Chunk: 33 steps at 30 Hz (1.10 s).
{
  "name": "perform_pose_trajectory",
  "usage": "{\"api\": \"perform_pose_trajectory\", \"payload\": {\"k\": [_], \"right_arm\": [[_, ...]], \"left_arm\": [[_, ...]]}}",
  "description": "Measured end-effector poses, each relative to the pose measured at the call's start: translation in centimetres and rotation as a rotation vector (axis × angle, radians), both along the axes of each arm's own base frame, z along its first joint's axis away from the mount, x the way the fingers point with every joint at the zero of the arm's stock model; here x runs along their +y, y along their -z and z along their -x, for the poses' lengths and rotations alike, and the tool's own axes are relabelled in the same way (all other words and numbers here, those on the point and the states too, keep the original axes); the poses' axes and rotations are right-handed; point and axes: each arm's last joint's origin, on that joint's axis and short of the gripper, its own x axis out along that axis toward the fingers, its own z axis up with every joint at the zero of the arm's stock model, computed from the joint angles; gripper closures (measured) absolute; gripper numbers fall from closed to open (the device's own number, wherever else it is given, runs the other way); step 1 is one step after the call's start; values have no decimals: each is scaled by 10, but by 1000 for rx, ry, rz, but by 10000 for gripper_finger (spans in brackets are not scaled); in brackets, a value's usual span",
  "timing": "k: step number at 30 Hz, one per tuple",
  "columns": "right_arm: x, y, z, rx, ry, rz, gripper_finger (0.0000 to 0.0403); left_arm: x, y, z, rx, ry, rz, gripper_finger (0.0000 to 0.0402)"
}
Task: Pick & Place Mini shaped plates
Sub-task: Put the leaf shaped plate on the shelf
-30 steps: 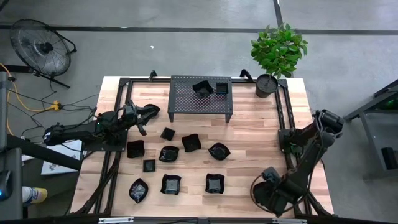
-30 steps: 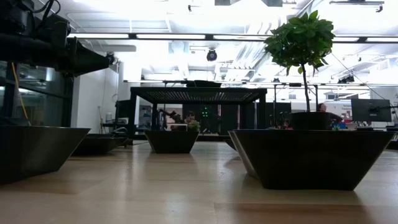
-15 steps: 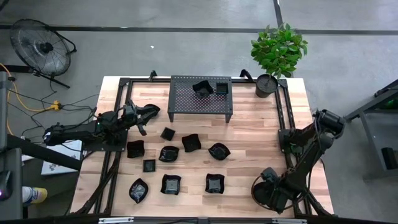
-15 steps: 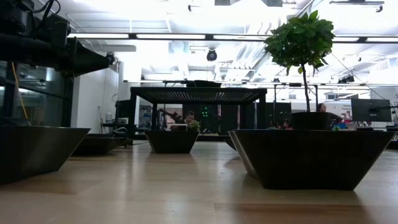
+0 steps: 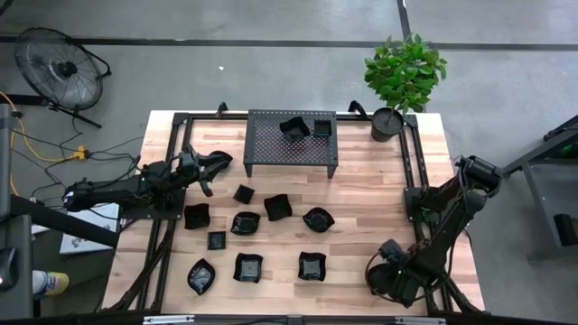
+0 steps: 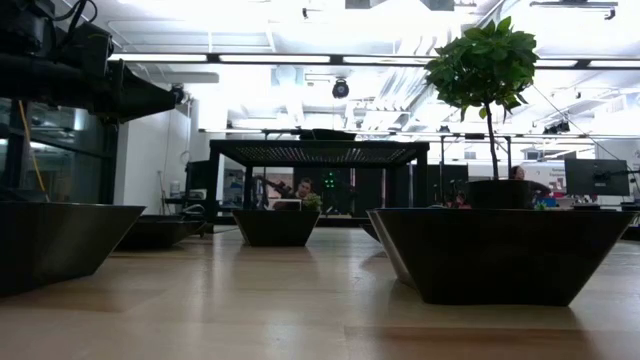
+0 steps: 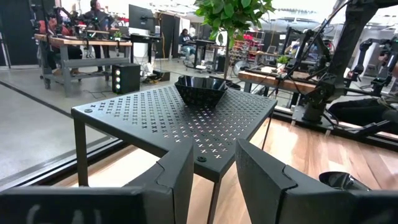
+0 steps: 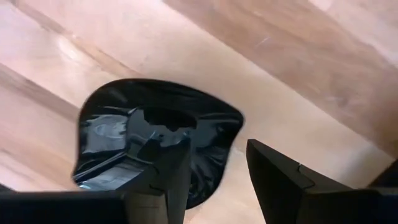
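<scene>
**Both grippers empty, plates spread over the table**

At the far left, beyond the table (image 5: pixel 361 194), a fan (image 5: pixel 61 68) stands on the floor. The left arm reaches in from the table's left edge, and its left gripper (image 5: pixel 219 162) hangs just left of the rack (image 5: pixel 291 143), level with the rack's top. In the left wrist view its fingers (image 7: pixel 176 169) stand a narrow way apart with nothing between them, pointing at the rack's near corner.

Nine plates lie on the wood in front of the rack. In the row nearest the rack sit a small square plate (image 5: pixel 243 193) and a wavy plate (image 5: pixel 277 208). Below them lie a plate (image 5: pixel 196 217), a tiny square one (image 5: pixel 216 240), a leaf-like plate (image 5: pixel 245 222) and a rounded one (image 5: pixel 317 218). The front row holds three more (image 5: pixel 201 275), (image 5: pixel 248 267), (image 5: pixel 312 265).

On the rack's top rest a deep wavy dish (image 5: pixel 293 127) and, just to its right, a small square dish (image 5: pixel 320 127).

Right of the rack, at the back edge, is a pot (image 5: pixel 386 124) with a green plant (image 5: pixel 405 69).

The right arm folds down at the table's front right corner. The right gripper (image 5: pixel 395 275) is low over the wood, its fingers (image 8: pixel 163 168) moderately apart above a glossy plate (image 8: pixel 118 134); one finger overlaps the plate's edge and the other is over bare wood, and I cannot tell whether they touch it.
</scene>
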Motion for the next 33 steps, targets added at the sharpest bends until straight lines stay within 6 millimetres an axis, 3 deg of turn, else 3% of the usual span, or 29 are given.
{"api": "perform_pose_trajectory", "payload": {"k": [15,24,33], "right_arm": [[1,1,5,13,4,6,253],[-4,26,9,-3,21,-106,260],[-3,15,8,-20,18,-136,266]], "left_arm": [[0,0,0,0,0,0,284],[0,0,0,0,0,0,284],[0,0,0,0,0,0,284]]}}
